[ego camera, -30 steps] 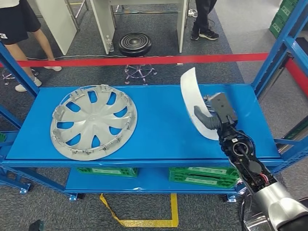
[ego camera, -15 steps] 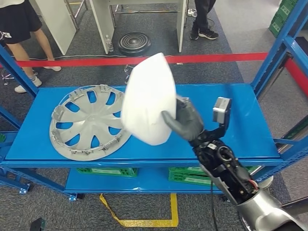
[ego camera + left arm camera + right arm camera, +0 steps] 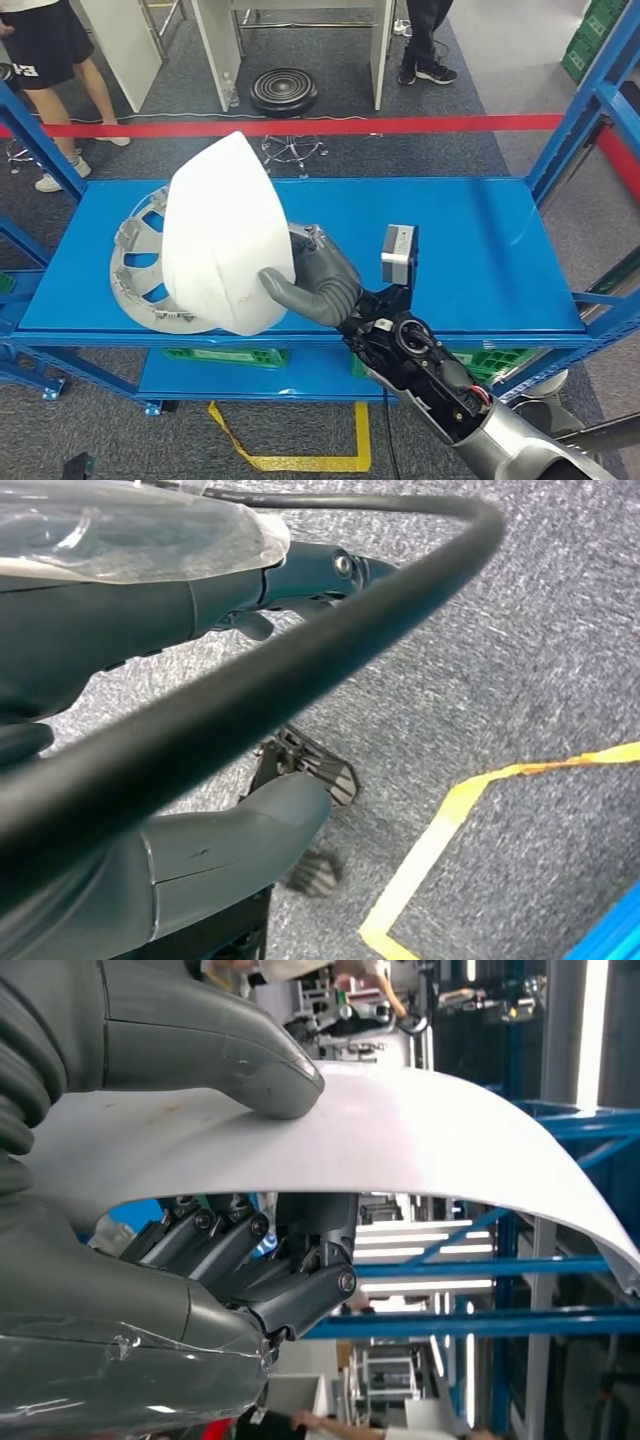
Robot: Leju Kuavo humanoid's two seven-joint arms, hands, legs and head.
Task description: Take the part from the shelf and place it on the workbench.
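Note:
My right hand (image 3: 317,280) grips a white curved panel (image 3: 219,235), thumb on its near face and fingers behind it. The panel is lifted above the blue shelf (image 3: 468,250), over its left half, and hides much of a silver wheel cover (image 3: 132,265) lying flat there. In the right wrist view the thumb (image 3: 226,1050) presses one side of the white panel (image 3: 453,1145) and the dark fingers (image 3: 302,1280) clamp the other side. My left hand (image 3: 113,610) hangs over grey carpet, its thumb (image 3: 226,850) and fingers (image 3: 302,580) apart, holding nothing.
Blue shelf uprights (image 3: 581,110) stand at the right. Green crates (image 3: 226,355) sit on the lower level. Behind the shelf runs a red barrier line (image 3: 423,123), with a black stool base (image 3: 283,90) and people's legs (image 3: 45,60) beyond. Yellow floor tape (image 3: 302,462) marks the carpet in front.
My right arm has swung the white panel from the shelf's right end across to the left, turning its broad face toward me; it now covers part of the wheel cover.

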